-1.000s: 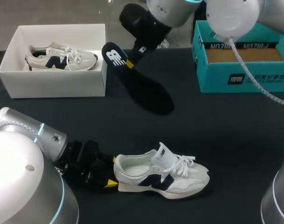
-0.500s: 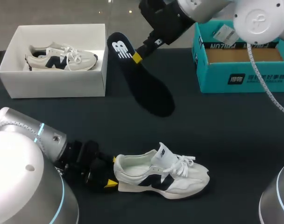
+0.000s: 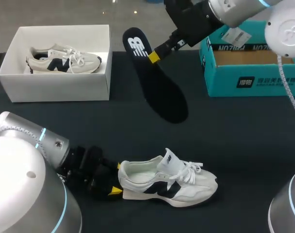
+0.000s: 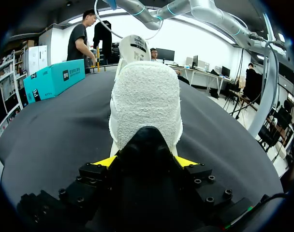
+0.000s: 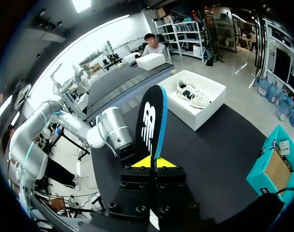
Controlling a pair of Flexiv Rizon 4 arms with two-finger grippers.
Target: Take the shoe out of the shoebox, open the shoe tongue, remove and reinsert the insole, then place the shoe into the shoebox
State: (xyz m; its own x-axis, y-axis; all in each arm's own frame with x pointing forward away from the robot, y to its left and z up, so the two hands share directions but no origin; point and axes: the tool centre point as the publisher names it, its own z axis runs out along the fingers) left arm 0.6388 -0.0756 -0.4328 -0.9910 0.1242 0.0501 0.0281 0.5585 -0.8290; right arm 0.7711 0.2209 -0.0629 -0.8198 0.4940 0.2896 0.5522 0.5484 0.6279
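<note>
drifting rightward since earlier, insole (image 3: 159,92) in right hand (image 3: 154,57); shoe (image 3: 172,187) unmoved

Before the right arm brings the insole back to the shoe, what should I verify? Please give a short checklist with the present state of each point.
1. Right gripper shut on the insole: ok. It is pinched near the heel end and held above the table.
2. Left gripper shut on the shoe: ok. There is a yellow tip on each side of the heel.
3. Shoe upright, with its opening facing up: ok.
4. Tongue lifted away from the opening: ok, it stands up.
5. Insole lined up with the shoe: not ok. It hangs well behind the shoe and at an angle to it.
6. Nothing left inside the shoe: cannot tell, because the interior is only partly visible.
</note>
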